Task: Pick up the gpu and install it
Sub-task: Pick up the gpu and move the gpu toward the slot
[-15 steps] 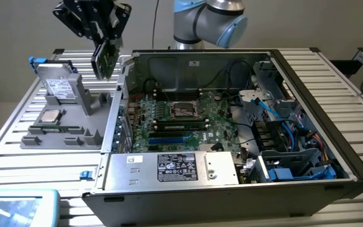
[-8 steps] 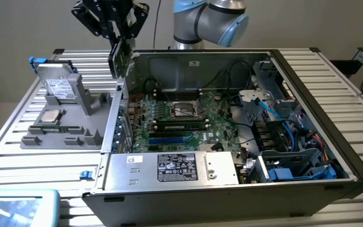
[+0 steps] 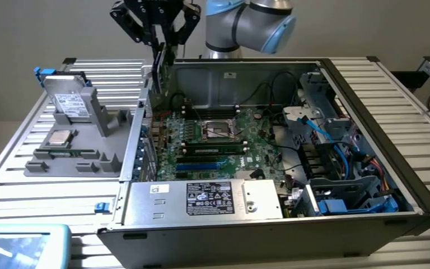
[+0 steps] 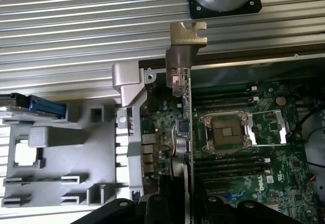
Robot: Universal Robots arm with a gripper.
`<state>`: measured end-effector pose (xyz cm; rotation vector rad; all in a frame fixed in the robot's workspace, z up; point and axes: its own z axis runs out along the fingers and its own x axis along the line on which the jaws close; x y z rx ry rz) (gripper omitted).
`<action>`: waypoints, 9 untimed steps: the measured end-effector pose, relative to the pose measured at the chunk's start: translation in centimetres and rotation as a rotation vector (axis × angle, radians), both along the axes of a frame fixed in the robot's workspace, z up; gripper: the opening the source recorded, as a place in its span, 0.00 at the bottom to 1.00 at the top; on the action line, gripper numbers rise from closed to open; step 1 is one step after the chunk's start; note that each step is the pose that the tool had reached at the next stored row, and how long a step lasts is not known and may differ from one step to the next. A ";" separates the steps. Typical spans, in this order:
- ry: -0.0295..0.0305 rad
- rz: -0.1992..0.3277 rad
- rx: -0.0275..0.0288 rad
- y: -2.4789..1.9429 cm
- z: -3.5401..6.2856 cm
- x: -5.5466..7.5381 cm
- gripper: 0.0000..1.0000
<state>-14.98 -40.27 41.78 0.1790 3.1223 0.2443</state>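
My gripper (image 3: 166,41) hangs above the exterior view's left side of the open computer case (image 3: 383,120), shut on the gpu (image 3: 160,64). The card hangs edge-down from the fingers, just above the case's back left corner. In the wrist view the gpu (image 4: 182,64) appears edge-on, its silver end bracket over the case rim and its thin board running along the motherboard (image 4: 238,158) beside the CPU socket (image 4: 227,131). The dark fingers (image 4: 152,211) of the gripper (image 4: 184,211) flank the card. It hovers above the board without touching it.
A grey parts holder (image 3: 73,162) stands on the slatted table to the exterior view's left of the case, with a silver hard drive (image 3: 71,101) upright in it and a CPU chip (image 3: 60,138). The power supply (image 3: 208,199) fills the case front. Cables and drive bays (image 3: 335,168) crowd the right.
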 end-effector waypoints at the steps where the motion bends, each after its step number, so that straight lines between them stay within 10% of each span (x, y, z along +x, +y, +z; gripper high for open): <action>1: 0.0006 0.000 -0.0001 -0.01 0.00 0.5 0.29; 9: 0.0043 0.000 -0.0002 -1.16 -0.17 3.8 0.29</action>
